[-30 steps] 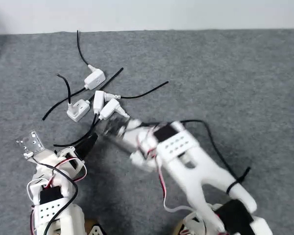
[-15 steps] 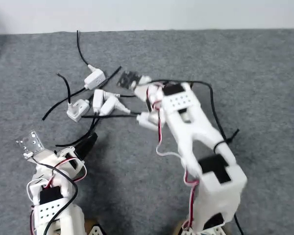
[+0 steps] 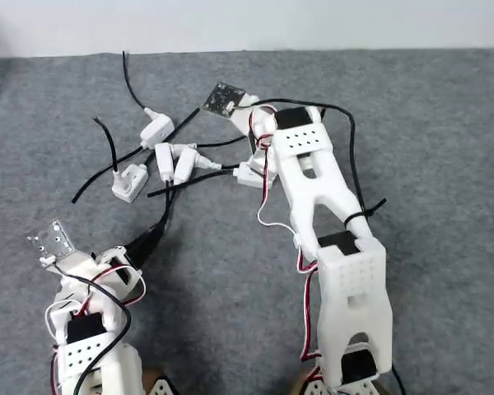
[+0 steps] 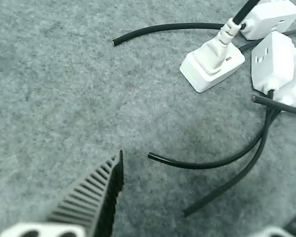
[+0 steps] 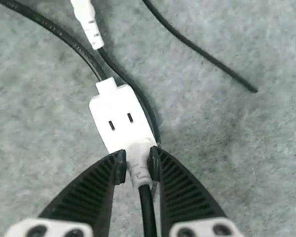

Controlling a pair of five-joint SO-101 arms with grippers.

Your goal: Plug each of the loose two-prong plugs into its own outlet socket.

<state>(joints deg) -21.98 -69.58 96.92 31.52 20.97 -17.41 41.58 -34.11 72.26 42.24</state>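
High view first. The right arm has swung off the 6 o'clock side of the white cluster and now stretches long up the desk, wrist out toward 12 o'clock. The cluster of plugs and sockets sits at 10 o'clock, pulled a little tighter by that sweep, and a black cable has been dragged across beneath it. The left hand hasn't budged at 7 o'clock. My read is that a grip has been won, and the plug in it is already seated in a socket.

Left wrist view now. This hand is spread wide over bare desk and holds nothing. Ahead of it a socket block shows its two slots, which the overhead camera doesn't catch. Next to that is another white block with a cable neck rising from it. Whether that's a seated plug, I can't tell.

Right wrist view. The right hand is pinching a white plug seated in a two-slot socket, right where the plug's cable leaves. The socket lies flat on the desk with its slots facing up, and a slim white cable end lies just beyond it. From above, the arm covers this grip.
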